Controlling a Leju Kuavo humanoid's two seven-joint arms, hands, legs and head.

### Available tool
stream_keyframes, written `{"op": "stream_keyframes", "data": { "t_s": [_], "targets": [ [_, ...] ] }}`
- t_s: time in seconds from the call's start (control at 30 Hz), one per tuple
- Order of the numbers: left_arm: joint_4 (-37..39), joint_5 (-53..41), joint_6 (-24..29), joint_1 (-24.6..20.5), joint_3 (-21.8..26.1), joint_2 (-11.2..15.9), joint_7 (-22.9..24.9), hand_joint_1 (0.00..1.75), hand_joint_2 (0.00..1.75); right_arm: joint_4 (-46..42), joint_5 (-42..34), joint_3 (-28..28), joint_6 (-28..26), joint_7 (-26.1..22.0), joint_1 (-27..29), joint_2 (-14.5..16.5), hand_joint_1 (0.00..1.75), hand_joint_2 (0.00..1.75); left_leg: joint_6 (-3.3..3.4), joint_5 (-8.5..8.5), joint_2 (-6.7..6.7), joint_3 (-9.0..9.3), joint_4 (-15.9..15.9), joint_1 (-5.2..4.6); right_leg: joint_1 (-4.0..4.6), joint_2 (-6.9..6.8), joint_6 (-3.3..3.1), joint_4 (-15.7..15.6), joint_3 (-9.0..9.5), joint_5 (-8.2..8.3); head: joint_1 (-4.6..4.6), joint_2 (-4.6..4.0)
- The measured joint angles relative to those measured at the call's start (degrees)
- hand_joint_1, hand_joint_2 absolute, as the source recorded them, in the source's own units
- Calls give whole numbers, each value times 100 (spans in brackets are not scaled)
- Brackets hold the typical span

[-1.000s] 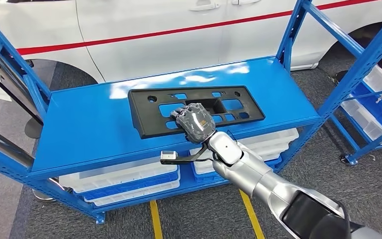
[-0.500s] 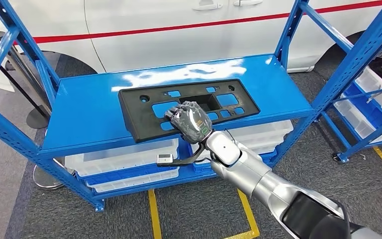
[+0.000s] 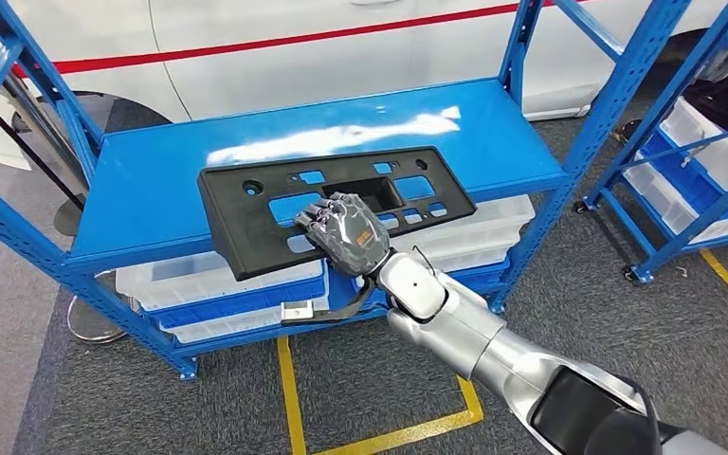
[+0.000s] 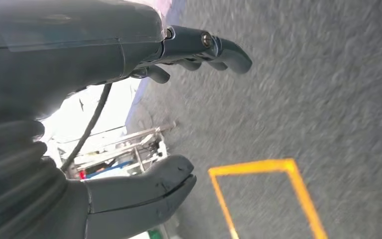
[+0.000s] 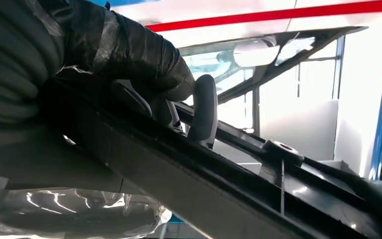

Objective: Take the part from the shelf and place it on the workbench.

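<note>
Grey carpet floor (image 3: 616,322) with yellow tape lines (image 3: 289,398), white car with a red stripe (image 3: 275,38) behind a blue metal shelf rack (image 3: 142,180). White and blue plastic bins (image 3: 218,299) sit on the rack's lower level. 2nd blue rack (image 3: 692,171) with more bins stands off to the right.

Long black plastic part with rectangular cutouts (image 3: 246,213) is held in the air above the front half of the top shelf; its front-left corner overhangs the shelf's front edge, above the bins.

Right robot hand (image 3: 346,232) grips the part at its front edge near the middle, fingers curled over the top face. Right wrist view: thumb (image 5: 204,109) and taped fingers (image 5: 129,50) clamp the part's rim (image 5: 189,174), held firm.

Left robot hand (image 4: 169,114) hangs over the carpet near a yellow tape corner (image 4: 258,172); thumb (image 4: 144,191) and fingers (image 4: 214,47) wide apart, holding nothing.
</note>
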Motion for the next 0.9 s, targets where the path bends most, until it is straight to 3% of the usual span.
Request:
{"op": "stream_keyframes", "data": {
  "t_s": [0.07, 0.1, 0.13, 0.17, 0.23, 0.3, 0.33, 0.4, 0.43, 0.5, 0.57, 0.6, 0.63, 0.67, 0.73, 0.8, 0.83, 0.9],
  "targets": [
    [0, 0, -4, -2, 0, 3, -9, 0, 175, -24, -49, 3, 0, -2, 5, 4, 175, 175, -32, -494, 0, -165, 745, 2, 21, -1, -24, 4, -181, 144, 0, 0],
    [0, 0, -7, -3, 0, 4, -14, 0, 175, -25, -67, 3, 0, -3, 9, 4, 175, 175, -39, -567, 0, -175, 1010, 2, 30, -2, -23, 9, -273, 213, -1, 0],
    [0, -1, -11, -4, 0, 5, -17, 0, 175, -25, -74, 3, 0, -4, 13, 4, 175, 175, -37, -516, 0, -99, 1102, 2, 37, -4, -16, 17, -364, 279, -1, 0],
    [0, -1, -15, -4, 0, 8, -20, 0, 175, -26, -79, 4, 0, -4, 14, 4, 175, 175, -23, -383, 0, 87, 977, 1, 41, -4, -6, 26, -452, 344, -2, 0],
    [1, -4, -24, -16, 0, 26, -33, 0, 175, -40, -90, 5, -1, -6, 10, 5, 175, 175, 43, -225, -4, 725, 246, -13, 53, -2, 27, 50, -594, 466, -2, 0],
    [2, -14, -28, -33, 0, 52, -59, 0, 175, -60, -114, 5, -2, -11, -2, 4, 175, 175, 110, -303, -10, 1228, -455, -46, 59, -7, 83, 56, -659, 578, 1, 0],
    [2, -22, -30, -38, 0, 63, -69, 0, 175, -65, -126, 5, -3, -14, -10, 3, 175, 175, 137, -345, -12, 1314, -617, -66, 56, -12, 120, 40, -667, 636, 1, 0],
    [2, -42, -30, -36, -1, 68, -84, 0, 175, -63, -139, 7, -4, -25, -19, -3, 175, 175, 198, -245, -3, 1252, -687, -68, 45, -6, 198, -3, -679, 728, 0, 0],
    [2, -55, -30, -36, -1, 69, -90, 0, 175, -60, -144, 8, -4, -29, -21, -7, 175, 175, 240, -172, 10, 1208, -706, -57, 40, 5, 233, 33, -714, 658, 1, 0],
    [2, -82, -30, -34, -2, 68, -108, 0, 175, -53, -156, 11, -4, -36, -25, -16, 175, 175, 317, 2, 40, 1067, -738, -33, 30, 26, 284, 422, -851, 170, 2, 0],
    [2, -104, -30, -28, -2, 68, -131, 0, 175, -50, -182, 13, -3, -37, -27, -18, 175, 175, 348, 164, 49, 858, -729, -38, 21, 27, 323, 1156, -1013, -406, 1, 0],
    [2, -116, -31, -24, -2, 68, -140, 0, 175, -48, -198, 13, -2, -38, -24, -19, 175, 175, 344, 241, 50, 749, -719, -40, 18, 26, 338, 1471, -1042, -517, 2, 0],
    [2, -126, -31, -21, -2, 68, -148, 0, 175, -46, -216, 14, -2, -38, -22, -20, 175, 175, 337, 316, 51, 635, -704, -40, 16, 25, 349, 1666, -1012, -505, 2, 0],
    [2, -135, -32, -20, -2, 67, -154, 0, 175, -45, -229, 15, -2, -39, -21, -20, 175, 175, 324, 385, 53, 520, -682, -39, 13, 24, 353, 1664, -885, -380, 2, 0],
    [2, -142, -32, -19, -3, 64, -161, 0, 175, -46, -240, 17, -3, -39, -33, -20, 175, 175, 285, 498, 53, 321, -615, -41, 12, 23, 340, 1137, -351, -185, 2, 0],
    [2, -149, -31, -18, -4, 62, -164, 0, 175, -51, -244, 19, -5, -41, -69, -17, 175, 175, 227, 593, 53, 198, -549, -57, 37, 28, 268, 381, 207, -304, 1, 0],
    [2, -153, -30, -18, -4, 62, -165, 0, 175, -52, -248, 21, -6, -43, -87, -16, 175, 175, 196, 646, 53, 170, -537, -65, 54, 30, 222, 152, 351, -386, 0, 0],
    [2, -169, -27, -13, -4, 63, -165, 0, 175, -50, -254, 22, -5, -45, -98, -16, 175, 175, 127, 739, 49, 145, -550, -58, 61, 20, 121, 59, 326, -355, 1, 0]
  ]
}}
